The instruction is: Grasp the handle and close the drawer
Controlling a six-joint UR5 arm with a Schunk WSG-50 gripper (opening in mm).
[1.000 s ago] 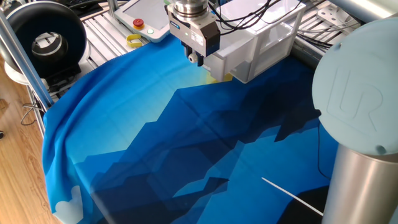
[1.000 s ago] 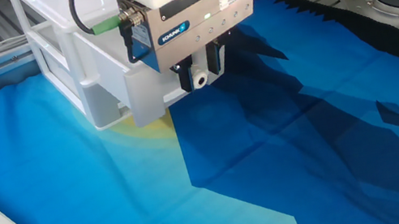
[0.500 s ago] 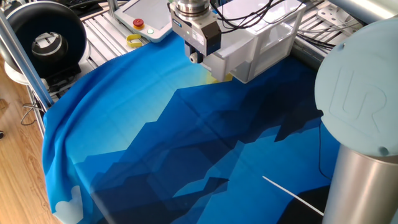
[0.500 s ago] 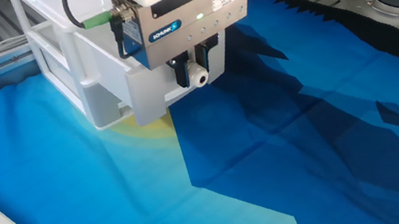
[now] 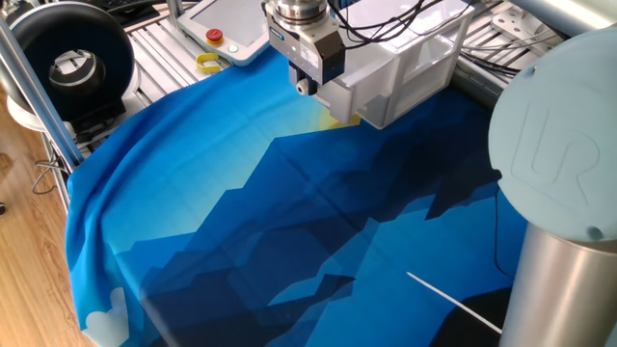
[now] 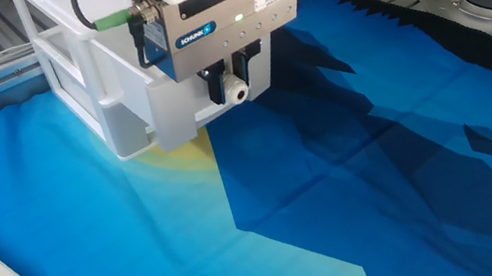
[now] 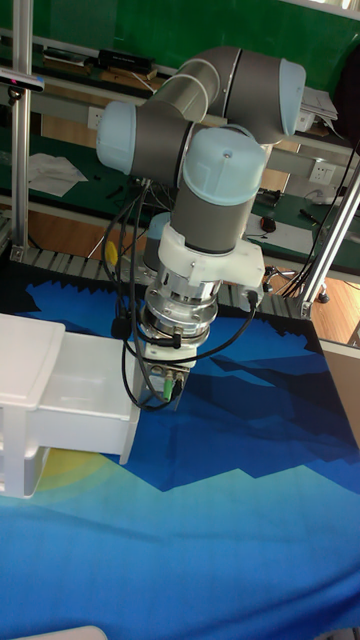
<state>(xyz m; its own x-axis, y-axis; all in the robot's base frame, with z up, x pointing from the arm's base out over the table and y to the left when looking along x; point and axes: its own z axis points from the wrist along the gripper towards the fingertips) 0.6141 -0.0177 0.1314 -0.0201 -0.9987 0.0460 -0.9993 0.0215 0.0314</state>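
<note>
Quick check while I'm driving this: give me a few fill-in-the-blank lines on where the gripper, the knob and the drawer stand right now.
1. The gripper fingers are shut on the small ____ knob.
2. The drawer is ____ pulled out of the cabinet, not flush.
3. The table is covered by a ____ cloth.
4. Under the drawer's front the cloth shows a ____ patch.

Missing words: white; partly; blue; yellow

We noted the drawer, translucent white plastic, standing part-way out of its white cabinet. Its handle, a small round white knob, projected from the drawer front, between two dark fingers.
</note>
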